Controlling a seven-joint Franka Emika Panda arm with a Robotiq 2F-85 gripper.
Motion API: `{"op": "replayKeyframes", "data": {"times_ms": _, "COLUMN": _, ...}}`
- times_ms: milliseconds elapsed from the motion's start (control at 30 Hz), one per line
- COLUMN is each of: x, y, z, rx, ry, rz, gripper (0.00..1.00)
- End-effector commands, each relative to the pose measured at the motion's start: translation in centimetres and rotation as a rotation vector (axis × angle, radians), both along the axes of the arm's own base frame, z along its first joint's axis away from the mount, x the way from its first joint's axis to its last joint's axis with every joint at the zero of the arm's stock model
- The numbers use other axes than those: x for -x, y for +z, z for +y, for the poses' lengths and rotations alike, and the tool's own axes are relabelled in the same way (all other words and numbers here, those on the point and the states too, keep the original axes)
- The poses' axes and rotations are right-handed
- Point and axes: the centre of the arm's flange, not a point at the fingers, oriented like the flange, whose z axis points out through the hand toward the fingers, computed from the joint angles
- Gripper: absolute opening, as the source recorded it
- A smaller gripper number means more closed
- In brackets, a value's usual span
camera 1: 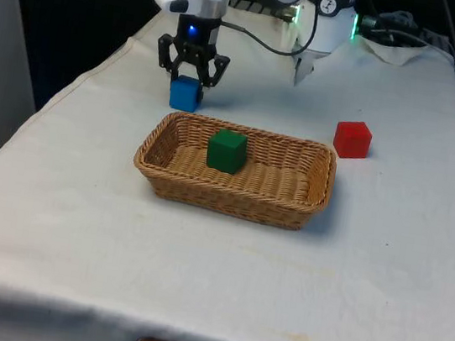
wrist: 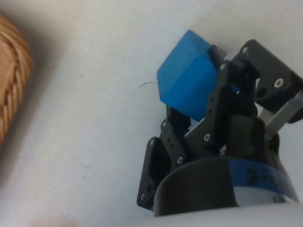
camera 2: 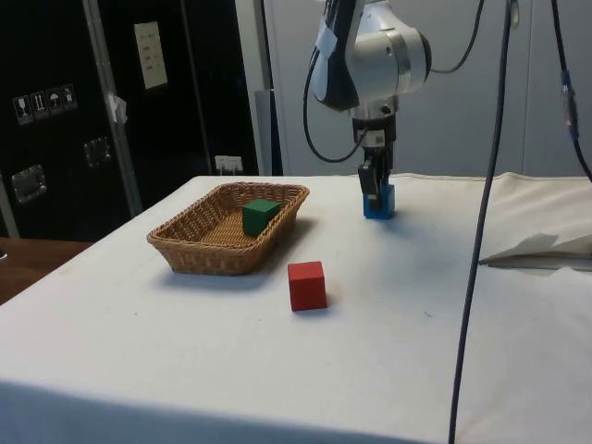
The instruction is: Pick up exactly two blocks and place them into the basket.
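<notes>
This looks like a robotics lab set up for testing. A table (camera 1: 192,301) under a plain white cloth carries only test props: a wicker basket (camera 1: 232,201) and 3 coloured blocks, green (camera 1: 227,151), blue (camera 1: 185,93) and red (camera 1: 352,140). Black curtains (camera 1: 73,5) hang behind it, loose cables (camera 2: 481,213) trail down across the cloth, and dark cabinets (camera 2: 55,120) with small labels stand along the side.

I see a table (camera 1: 192,301) under a white cloth (camera 2: 185,351), black curtains (camera 1: 73,5) behind it, dark cabinets (camera 2: 55,111) alongside, and a pale wall (camera 2: 462,102) beyond.
</notes>
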Motion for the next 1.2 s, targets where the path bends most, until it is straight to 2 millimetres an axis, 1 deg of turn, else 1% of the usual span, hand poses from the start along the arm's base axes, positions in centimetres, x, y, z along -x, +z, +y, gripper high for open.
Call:
{"op": "replayKeyframes", "data": {"times_ms": 0, "x": -0.1, "y": 0.6, "z": -0.1, "rx": -0.001, "ry": 0.011, "rz": -0.009, "gripper": 0.01}}
{"op": "replayKeyframes", "data": {"times_ms": 67, "x": -0.1, "y": 1.2, "z": -0.1, "rx": -0.003, "ry": 0.021, "rz": -0.013, "gripper": 0.01}}
{"op": "replayKeyframes", "data": {"times_ms": 100, "x": -0.3, "y": 0.8, "z": -0.1, "rx": -0.003, "ry": 0.016, "rz": -0.016, "gripper": 0.01}}
{"op": "replayKeyframes", "data": {"times_ms": 133, "x": -0.1, "y": 1.4, "z": -0.1, "rx": -0.003, "ry": 0.026, "rz": -0.015, "gripper": 0.01}}
{"op": "replayKeyframes", "data": {"times_ms": 300, "x": -0.4, "y": 2.5, "z": -0.2, "rx": -0.007, "ry": 0.052, "rz": -0.026, "gripper": 0.01}}
{"op": "replayKeyframes", "data": {"times_ms": 333, "x": -0.4, "y": 2.5, "z": -0.2, "rx": -0.007, "ry": 0.052, "rz": -0.026, "gripper": 0.01}}
{"op": "replayKeyframes", "data": {"times_ms": 367, "x": -0.5, "y": 2.0, "z": 0.0, "rx": -0.009, "ry": 0.048, "rz": -0.033, "gripper": 0.01}}
{"op": "replayKeyframes", "data": {"times_ms": 400, "x": -0.6, "y": 2.8, "z": -0.1, "rx": -0.008, "ry": 0.064, "rz": -0.029, "gripper": 0.01}}
{"op": "replayKeyframes", "data": {"times_ms": 600, "x": -0.9, "y": 4.0, "z": -0.3, "rx": -0.01, "ry": 0.108, "rz": -0.041, "gripper": 0.01}}
{"op": "replayKeyframes", "data": {"times_ms": 933, "x": -1.3, "y": 5.4, "z": -0.6, "rx": -0.011, "ry": 0.171, "rz": -0.06, "gripper": 0.01}}
{"op": "replayKeyframes", "data": {"times_ms": 967, "x": -1.3, "y": 5.0, "z": -0.3, "rx": -0.013, "ry": 0.163, "rz": -0.066, "gripper": 0.01}}
{"op": "replayKeyframes", "data": {"times_ms": 1000, "x": -1.4, "y": 5.6, "z": -0.6, "rx": -0.011, "ry": 0.178, "rz": -0.062, "gripper": 0.01}}
{"op": "replayKeyframes", "data": {"times_ms": 1167, "x": -1.9, "y": 6.5, "z": -0.6, "rx": -0.013, "ry": 0.208, "rz": -0.074, "gripper": 0.01}}
